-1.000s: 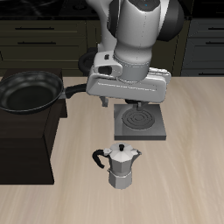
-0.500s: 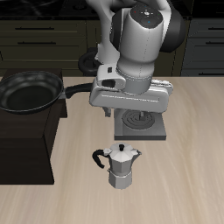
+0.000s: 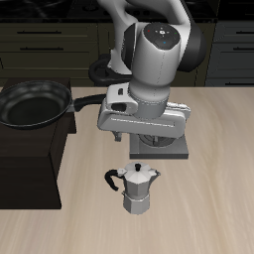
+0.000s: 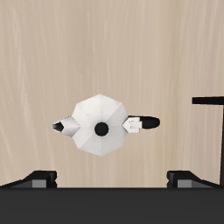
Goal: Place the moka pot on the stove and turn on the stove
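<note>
The pale wooden table point(image 3: 218, 198) stands before dark cabinets point(image 3: 40, 40). The moka pot point(image 3: 138, 189) stands near the table's front edge (its lid knob shows also from the wrist), under the gripper point(image 4: 112, 179), whose fingers are spread.

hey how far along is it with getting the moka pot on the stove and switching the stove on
Early stage. Done: nothing yet, the moka pot stands on the table in front of the stove, not on it. In hand: the gripper hangs open above the pot, holding nothing. Left: grasp the pot, set it on the burner, turn the knob.
</note>
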Controlling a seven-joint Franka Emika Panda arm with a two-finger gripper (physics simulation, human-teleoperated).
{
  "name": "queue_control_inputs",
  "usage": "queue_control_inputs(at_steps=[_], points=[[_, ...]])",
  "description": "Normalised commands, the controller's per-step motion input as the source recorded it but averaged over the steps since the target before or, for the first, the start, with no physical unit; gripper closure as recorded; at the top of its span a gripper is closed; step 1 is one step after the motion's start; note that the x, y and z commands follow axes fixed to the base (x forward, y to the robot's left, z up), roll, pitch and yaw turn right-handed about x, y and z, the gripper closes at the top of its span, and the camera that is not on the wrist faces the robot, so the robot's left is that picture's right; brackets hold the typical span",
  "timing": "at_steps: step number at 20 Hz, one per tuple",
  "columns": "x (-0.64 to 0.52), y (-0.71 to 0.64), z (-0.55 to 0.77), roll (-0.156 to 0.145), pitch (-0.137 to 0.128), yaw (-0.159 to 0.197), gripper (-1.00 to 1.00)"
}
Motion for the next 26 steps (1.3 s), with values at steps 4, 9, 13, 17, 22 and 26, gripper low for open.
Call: queue_control_inputs(at_steps=[4,9,13,17,22,26], points=[[0.01,-0.02,-0.07,-0.006,0.011,-0.012,-1.00],[-0.05,0.15,-0.19,0.038,0.003,0.017,-1.00],[0.02,0.05,-0.20,0.005,0.004,0.020,-1.00],[0.03,0.05,-0.25,0.002,-0.003,0.076,-1.00],[0.00,-0.02,-0.23,0.002,0.014,0.017,-1.00],[-0.01,-0.05,-0.22,0.000,0.005,0.017,-1.00]])
